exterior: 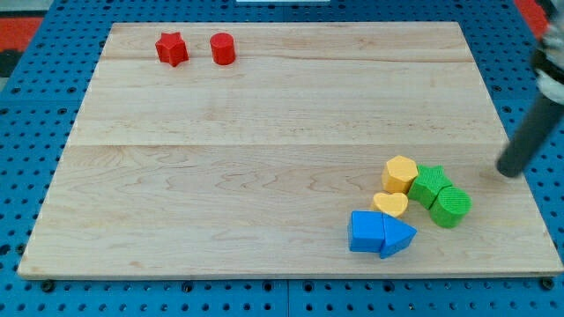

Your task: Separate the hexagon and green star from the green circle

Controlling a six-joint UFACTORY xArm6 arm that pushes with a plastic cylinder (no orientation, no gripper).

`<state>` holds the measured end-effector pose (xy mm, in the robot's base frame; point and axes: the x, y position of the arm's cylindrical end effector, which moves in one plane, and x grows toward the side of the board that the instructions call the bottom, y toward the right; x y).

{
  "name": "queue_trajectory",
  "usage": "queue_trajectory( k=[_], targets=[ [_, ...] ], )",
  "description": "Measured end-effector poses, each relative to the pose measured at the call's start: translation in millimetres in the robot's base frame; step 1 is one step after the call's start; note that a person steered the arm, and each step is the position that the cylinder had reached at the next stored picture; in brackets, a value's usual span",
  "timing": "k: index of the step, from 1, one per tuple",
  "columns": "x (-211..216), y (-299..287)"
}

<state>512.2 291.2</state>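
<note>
The yellow hexagon [400, 173] sits at the board's lower right. The green star [429, 185] touches its right side. The green circle [452, 206] touches the star's lower right. My tip [508, 170] is on the board to the right of this cluster, apart from the green star and above-right of the green circle. The dark rod rises from it toward the view's upper right edge.
A yellow heart [390, 204] lies just below the hexagon. A blue square [366, 232] and a blue triangle [397, 235] touch below it. A red star [172, 48] and a red circle [222, 48] stand at the top left. The wooden board [264, 158] lies on a blue pegboard.
</note>
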Motion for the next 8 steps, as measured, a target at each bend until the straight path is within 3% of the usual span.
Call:
queue_trajectory(
  k=[1, 3, 6, 8],
  targets=[
    [32.4, 0.9],
    [41.5, -59.2],
    [1.7, -182.0],
    [-16.7, -186.7]
  ],
)
